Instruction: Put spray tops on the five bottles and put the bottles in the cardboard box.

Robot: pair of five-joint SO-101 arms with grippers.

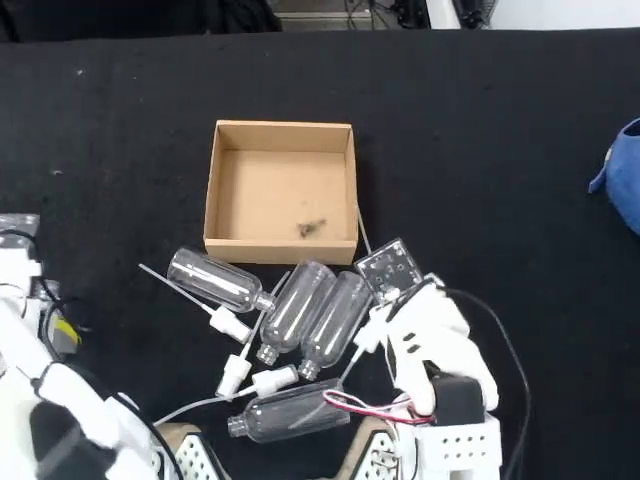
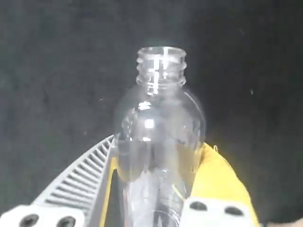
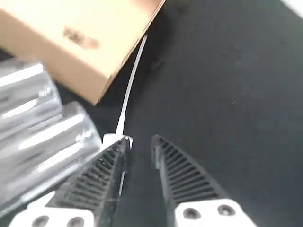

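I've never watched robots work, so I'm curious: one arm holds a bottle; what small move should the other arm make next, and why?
Probably the right gripper should nudge sideways until its open fingers straddle the spray top at one fingertip, then close. The left gripper holds a bottle whose neck is bare.

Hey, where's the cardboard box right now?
In the high view the open brown cardboard box sits on the black table, just beyond the clear plastic bottles lying on their sides; the right gripper is by its near right corner.
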